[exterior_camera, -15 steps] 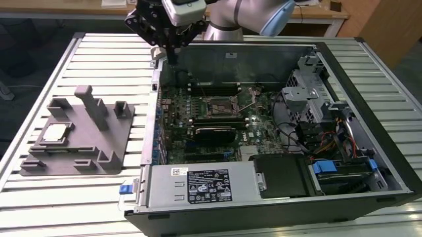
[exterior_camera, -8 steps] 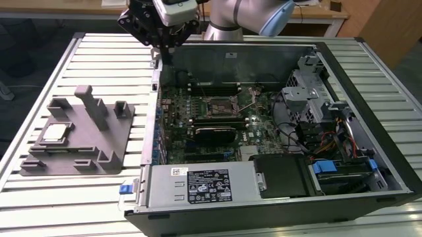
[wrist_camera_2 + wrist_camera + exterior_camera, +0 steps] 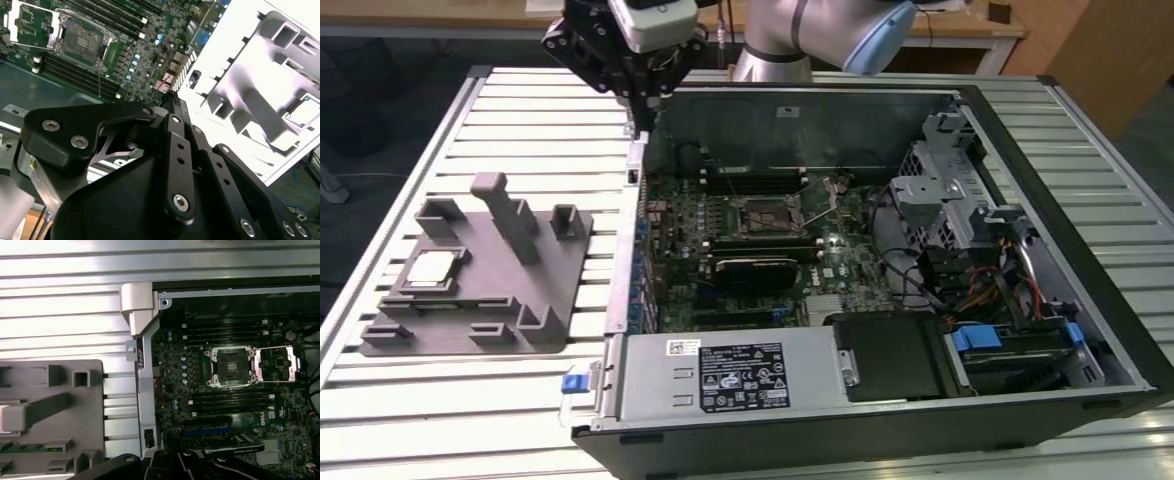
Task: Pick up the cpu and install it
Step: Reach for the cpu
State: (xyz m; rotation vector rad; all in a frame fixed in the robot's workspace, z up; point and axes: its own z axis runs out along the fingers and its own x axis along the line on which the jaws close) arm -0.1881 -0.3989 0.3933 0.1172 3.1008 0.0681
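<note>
The cpu (image 3: 430, 269), a small pale silver square, lies in a recess of the grey plastic fixture (image 3: 520, 300) on the exterior view's left. The second wrist view also shows the cpu (image 3: 305, 111) in its recess. My gripper (image 3: 644, 100) hangs high over the far left corner of the open computer case, well away from the cpu. Its black fingers (image 3: 173, 107) come together at the tips with nothing between them. The motherboard socket (image 3: 767, 212) sits uncovered in the case, its metal frame (image 3: 278, 365) swung open beside the socket (image 3: 231, 365).
The case's walls (image 3: 630, 250) stand up around the motherboard. A power supply (image 3: 727, 375) and drive cage (image 3: 947, 190) fill its near and right sides. The fixture (image 3: 65, 405) has upright posts (image 3: 500, 205). Everything rests on a slatted metal table (image 3: 520, 120).
</note>
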